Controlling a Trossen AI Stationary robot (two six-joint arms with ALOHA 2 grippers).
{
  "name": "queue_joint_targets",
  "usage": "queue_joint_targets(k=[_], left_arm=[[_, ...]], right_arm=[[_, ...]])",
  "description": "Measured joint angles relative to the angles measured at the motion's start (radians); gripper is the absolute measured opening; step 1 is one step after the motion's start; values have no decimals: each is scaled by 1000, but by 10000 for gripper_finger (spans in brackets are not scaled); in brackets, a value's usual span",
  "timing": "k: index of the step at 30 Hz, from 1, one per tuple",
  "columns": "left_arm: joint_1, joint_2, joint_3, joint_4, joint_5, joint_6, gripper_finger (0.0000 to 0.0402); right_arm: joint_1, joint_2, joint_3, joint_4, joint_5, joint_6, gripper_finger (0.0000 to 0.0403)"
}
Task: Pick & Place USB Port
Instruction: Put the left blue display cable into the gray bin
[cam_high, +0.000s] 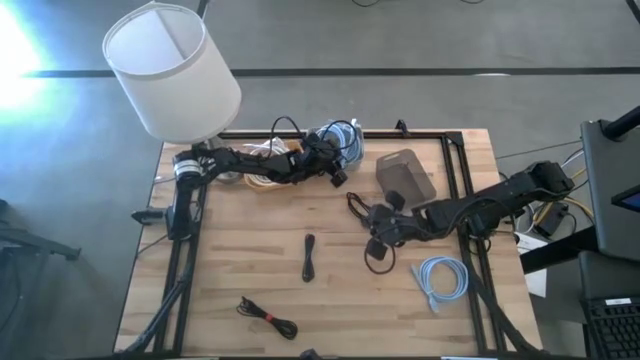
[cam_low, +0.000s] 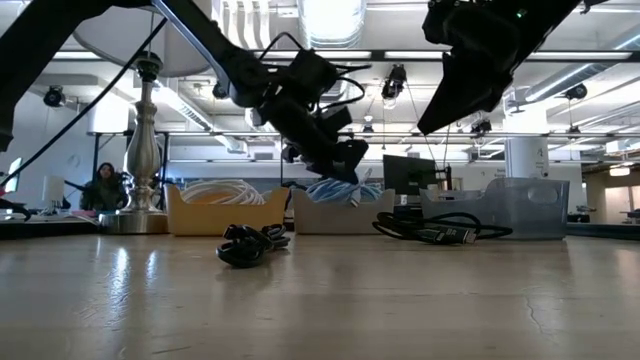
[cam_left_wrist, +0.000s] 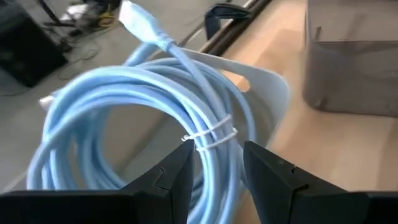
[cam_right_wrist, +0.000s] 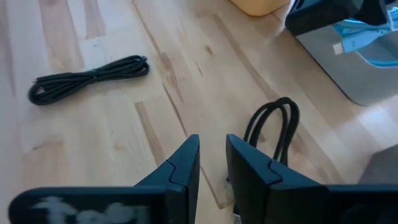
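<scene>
Cables lie about the desk (cam_high: 240, 260), six in all: a black one near the front edge (cam_high: 268, 317), a black bundle mid-desk (cam_high: 309, 256), a white coil and a pale blue coil (cam_left_wrist: 143, 118) at the back, a black loop (cam_right_wrist: 273, 134) and a light blue coil front right (cam_high: 442, 278). Left gripper (cam_left_wrist: 216, 163) holds its jaws open around the pale blue coil, over a white bin (cam_left_wrist: 264, 87). A lamp (cam_high: 172, 70) stands back left. Right gripper (cam_right_wrist: 212, 163) hangs beside the black loop, jaws slightly parted, empty; a grey box (cam_high: 405, 176) sits behind.
</scene>
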Motion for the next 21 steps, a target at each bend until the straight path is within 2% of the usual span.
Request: queue_joint_targets(k=[21], left_arm=[[102, 8, 7, 79, 15, -15, 142]], right_arm=[[9, 2, -1, 23, -1, -13, 70]])
